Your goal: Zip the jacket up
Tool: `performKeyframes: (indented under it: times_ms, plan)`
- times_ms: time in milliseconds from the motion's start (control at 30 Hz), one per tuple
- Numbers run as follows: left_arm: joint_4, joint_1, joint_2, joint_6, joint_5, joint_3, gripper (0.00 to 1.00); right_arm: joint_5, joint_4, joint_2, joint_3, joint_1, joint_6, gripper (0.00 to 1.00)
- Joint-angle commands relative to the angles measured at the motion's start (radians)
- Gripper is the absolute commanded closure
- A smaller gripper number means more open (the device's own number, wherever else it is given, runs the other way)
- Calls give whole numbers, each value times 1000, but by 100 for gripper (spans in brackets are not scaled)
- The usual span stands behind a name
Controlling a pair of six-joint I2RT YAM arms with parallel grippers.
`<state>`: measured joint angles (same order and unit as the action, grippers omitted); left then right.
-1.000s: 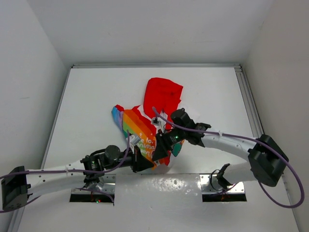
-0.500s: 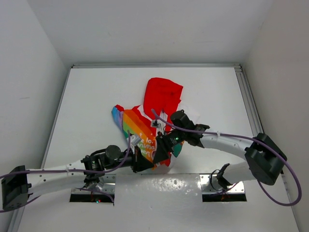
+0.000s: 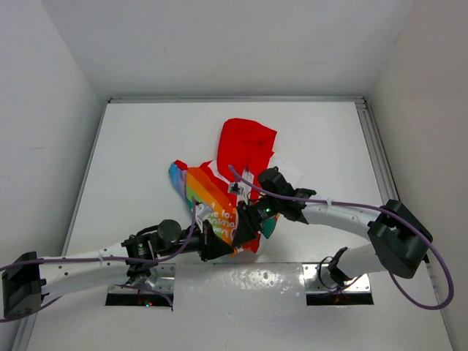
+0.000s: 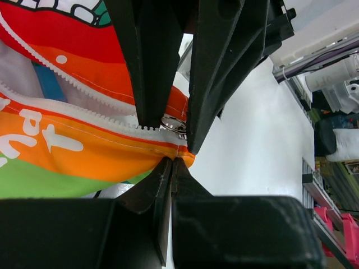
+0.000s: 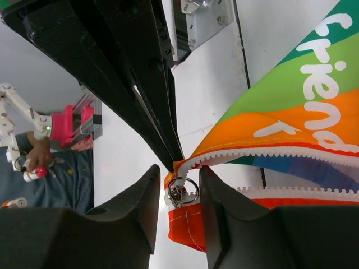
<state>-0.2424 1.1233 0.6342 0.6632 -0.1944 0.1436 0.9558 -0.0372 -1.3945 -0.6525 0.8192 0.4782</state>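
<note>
**Asker:** How many of each thing?

**Me:** One table (image 3: 131,146). One jacket (image 3: 219,201) lies mid-table. Its red hood (image 3: 247,142) points to the far edge, and its rainbow stripes and white lettering to the near edge. Two sets of jaws, both mine.

**Asker:** And the jaws?

**Me:** My left gripper (image 4: 173,159) is clenched on the jacket's orange corner. My right gripper (image 5: 179,185) straddles the single ring pull (image 5: 182,191), where two unjoined rows of teeth (image 5: 263,152) meet. Whether it pinches the ring, I cannot tell.
</note>
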Motion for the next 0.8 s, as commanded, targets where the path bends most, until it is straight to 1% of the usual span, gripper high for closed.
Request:
performKeyframes:
  times_ms: [0, 100, 233, 300, 333, 433, 533, 567, 767]
  plan:
    - [-61, 7, -18, 4, -11, -2, 100, 32, -53, 14, 5, 0, -1, 67]
    - [-48, 6, -13, -5, -13, 11, 100, 26, -46, 29, 5, 0, -1, 71]
    - [-61, 7, -16, 3, -14, -1, 100, 8, -35, 41, 8, 0, -6, 73]
    - [-49, 7, -16, -5, -16, 13, 100, -2, -33, 45, 10, -2, -6, 77]
    - [-51, 7, -16, -4, -16, 11, 100, -3, -27, 45, 8, -2, -12, 81]
    - [-60, 7, -19, 1, -14, 2, 100, -8, -36, 52, 14, -2, -1, 86]
    - [-46, 7, -14, -7, -17, 14, 100, -25, -32, 66, 16, 0, -6, 98]
    - [-51, 6, -16, -5, -16, 8, 100, -38, -24, 71, 14, 0, -7, 100]
    - [-40, 7, -18, -11, -14, 16, 100, -86, -14, 89, 22, -2, 0, 100]
